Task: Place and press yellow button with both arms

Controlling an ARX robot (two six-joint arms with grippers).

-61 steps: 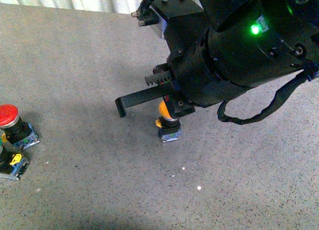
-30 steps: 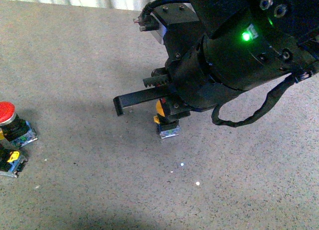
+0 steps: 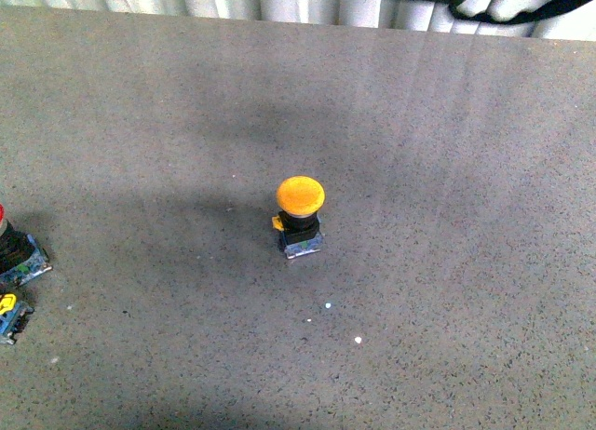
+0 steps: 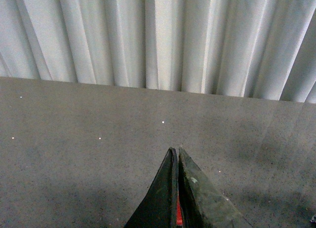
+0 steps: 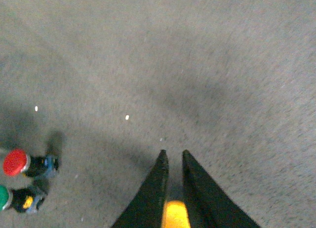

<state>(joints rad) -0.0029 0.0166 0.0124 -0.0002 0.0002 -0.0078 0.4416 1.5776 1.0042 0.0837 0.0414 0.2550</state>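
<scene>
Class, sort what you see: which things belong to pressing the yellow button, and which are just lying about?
For the job: yellow button; left gripper; right gripper.
Lying about: red switch; green-capped switch, side by side, well away from the yellow button.

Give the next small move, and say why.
Probably swing the left gripper toward the yellow button: it stands upright on the table, placed and untouched, while that gripper is shut, ready to press, but faces the curtain.
</scene>
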